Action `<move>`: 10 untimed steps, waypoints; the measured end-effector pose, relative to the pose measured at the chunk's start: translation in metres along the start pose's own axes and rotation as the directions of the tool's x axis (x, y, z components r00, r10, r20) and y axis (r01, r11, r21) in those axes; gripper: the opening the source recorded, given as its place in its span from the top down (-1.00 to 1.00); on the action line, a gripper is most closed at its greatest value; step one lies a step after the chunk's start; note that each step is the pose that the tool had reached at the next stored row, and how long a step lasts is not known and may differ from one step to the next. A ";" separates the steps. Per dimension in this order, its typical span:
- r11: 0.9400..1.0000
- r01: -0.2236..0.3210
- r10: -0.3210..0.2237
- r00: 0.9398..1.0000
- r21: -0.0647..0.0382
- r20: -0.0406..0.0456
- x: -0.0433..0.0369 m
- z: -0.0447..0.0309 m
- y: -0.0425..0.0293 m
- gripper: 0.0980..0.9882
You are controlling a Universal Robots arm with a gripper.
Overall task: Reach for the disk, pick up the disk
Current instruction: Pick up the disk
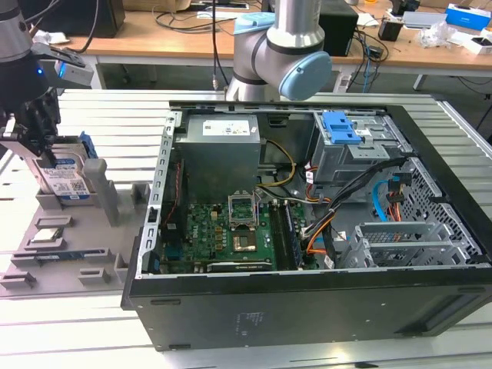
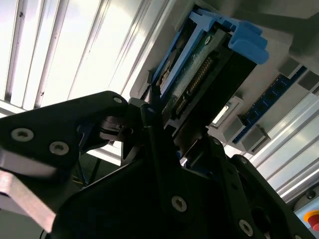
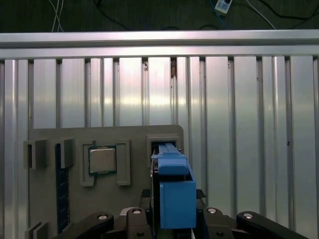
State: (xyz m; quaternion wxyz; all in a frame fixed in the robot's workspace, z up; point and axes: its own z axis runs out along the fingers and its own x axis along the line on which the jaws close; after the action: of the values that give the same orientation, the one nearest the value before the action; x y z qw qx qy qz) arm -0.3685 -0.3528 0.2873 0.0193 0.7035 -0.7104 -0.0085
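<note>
Exterior view: item 1, gripper, at the exterior view's left, low over the grey holder tray; item 2, the disk, standing on edge in a tray slot, label toward the camera, claw astride it. Claw state: pinching the blue frame or just clear of it, you cannot tell. Risks, est.: if the grip is light or off-centre, the disk may tilt, jam in the slot on lift, or slip out; the tray may rise w/ it; chip in the next pocket could get knocked. Hidden: disk's lower part inside the slot; contact faces behind the claw body in both wrist views; arm cut off at frame edge.
</note>
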 end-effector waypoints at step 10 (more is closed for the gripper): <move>1.000 0.000 0.000 1.000 0.000 -0.002 0.0001 0.0000 0.0000 0.41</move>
State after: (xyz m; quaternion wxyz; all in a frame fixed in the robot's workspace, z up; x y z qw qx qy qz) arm -0.3685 -0.3530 0.2872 0.0199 0.7035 -0.7104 -0.0078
